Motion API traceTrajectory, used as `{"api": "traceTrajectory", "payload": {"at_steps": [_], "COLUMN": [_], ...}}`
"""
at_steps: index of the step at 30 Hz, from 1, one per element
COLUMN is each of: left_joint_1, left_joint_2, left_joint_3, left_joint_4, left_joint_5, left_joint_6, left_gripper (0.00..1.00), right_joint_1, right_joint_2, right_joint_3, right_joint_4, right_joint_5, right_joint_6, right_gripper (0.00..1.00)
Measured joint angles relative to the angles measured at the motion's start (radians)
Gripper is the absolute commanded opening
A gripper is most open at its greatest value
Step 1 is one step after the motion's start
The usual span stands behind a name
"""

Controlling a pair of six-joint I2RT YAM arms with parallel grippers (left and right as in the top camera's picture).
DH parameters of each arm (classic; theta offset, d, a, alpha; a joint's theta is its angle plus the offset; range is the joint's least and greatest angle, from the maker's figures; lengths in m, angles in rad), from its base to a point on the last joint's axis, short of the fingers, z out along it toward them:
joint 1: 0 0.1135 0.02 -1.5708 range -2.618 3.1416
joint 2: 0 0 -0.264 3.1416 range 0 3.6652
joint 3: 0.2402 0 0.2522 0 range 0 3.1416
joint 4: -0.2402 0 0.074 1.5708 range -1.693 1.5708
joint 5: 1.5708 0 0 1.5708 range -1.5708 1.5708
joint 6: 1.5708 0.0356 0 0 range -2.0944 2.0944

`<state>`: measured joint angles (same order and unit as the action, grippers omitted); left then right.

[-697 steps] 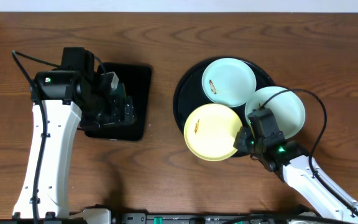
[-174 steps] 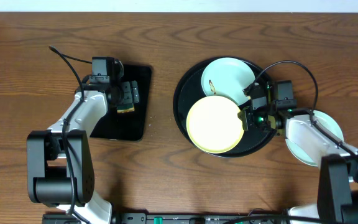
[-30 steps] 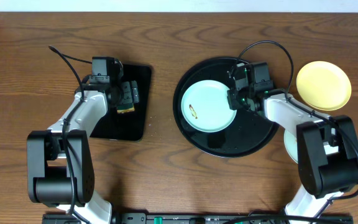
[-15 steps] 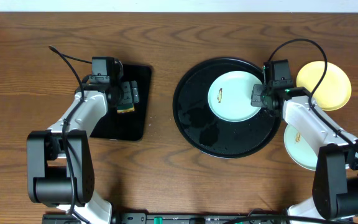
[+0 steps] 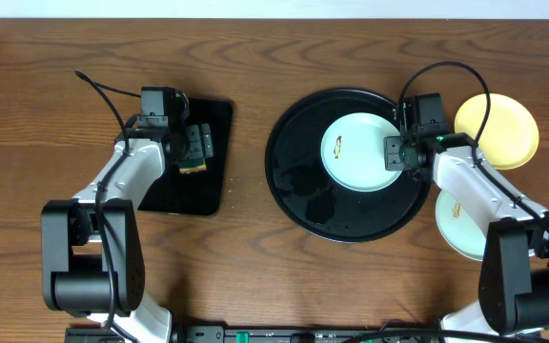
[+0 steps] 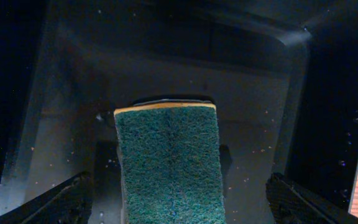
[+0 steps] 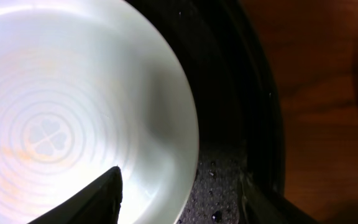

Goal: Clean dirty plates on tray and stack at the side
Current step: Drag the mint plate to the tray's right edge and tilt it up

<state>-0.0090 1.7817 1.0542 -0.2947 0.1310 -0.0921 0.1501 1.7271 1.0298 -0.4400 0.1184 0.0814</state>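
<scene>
Mint plate (image 7: 73,93): clover emblem (image 7: 47,138) in right wrist view, smear (image 5: 340,146) overhead

Under me the bench (image 5: 255,57) is brown wood, grain visible, low sheen. The round tray (image 5: 298,186) is glossy black and reflective, speckled near my right fingers (image 7: 101,199), which look like matt black plastic. The mint plate (image 5: 355,152) is smooth and shiny with faint embossed rings. The yellow plate (image 5: 498,129) is smooth. The sponge (image 6: 166,168) has a rough green scouring face and a yellow foam edge.
</scene>
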Motion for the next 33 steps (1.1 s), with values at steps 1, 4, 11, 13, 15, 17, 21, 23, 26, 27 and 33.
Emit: {"api": "traceTrajectory", "payload": {"at_steps": [1, 4, 11, 13, 15, 17, 21, 23, 26, 27, 33], "left_joint_1": [0.000, 0.000, 0.000, 0.000, 0.000, 0.000, 0.000, 0.000, 0.000, 0.000, 0.000], "left_joint_2": [0.000, 0.000, 0.000, 0.000, 0.000, 0.000, 0.000, 0.000, 0.000, 0.000, 0.000], "left_joint_3": [0.000, 0.000, 0.000, 0.000, 0.000, 0.000, 0.000, 0.000, 0.000, 0.000, 0.000], "left_joint_4": [0.000, 0.000, 0.000, 0.000, 0.000, 0.000, 0.000, 0.000, 0.000, 0.000, 0.000], "left_joint_5": [0.000, 0.000, 0.000, 0.000, 0.000, 0.000, 0.000, 0.000, 0.000, 0.000, 0.000], "left_joint_6": [0.000, 0.000, 0.000, 0.000, 0.000, 0.000, 0.000, 0.000, 0.000, 0.000, 0.000], "left_gripper": [0.89, 0.89, 0.89, 0.89, 0.89, 0.89, 0.89, 0.89, 0.89, 0.89, 0.89], "right_joint_1": [-0.006, -0.037, -0.042, -0.042, -0.042, -0.043, -0.045, -0.045, -0.044, -0.044, -0.044], "right_joint_2": [0.000, 0.001, 0.092, 0.115, 0.116, 0.116, 0.114, 0.109, 0.103, 0.103, 0.103], "right_joint_3": [0.000, 0.000, 0.000, 0.000, 0.000, 0.000, 0.000, 0.001, 0.001, 0.001, 0.001], "right_joint_4": [0.003, 0.008, 0.055, 0.084, 0.093, 0.098, 0.117, 0.115, 0.104, 0.101, 0.097], "right_joint_5": [-0.005, -0.049, -0.098, -0.120, -0.120, -0.126, -0.133, -0.141, -0.177, -0.195, -0.267], "right_joint_6": [-0.007, -0.019, -0.027, -0.034, -0.029, -0.029, -0.028, -0.025, -0.021, -0.020, -0.018], "right_gripper": [0.54, 0.50, 0.42, 0.23, 0.10, 0.05, 0.01, 0.01, 0.01, 0.01, 0.07]}}
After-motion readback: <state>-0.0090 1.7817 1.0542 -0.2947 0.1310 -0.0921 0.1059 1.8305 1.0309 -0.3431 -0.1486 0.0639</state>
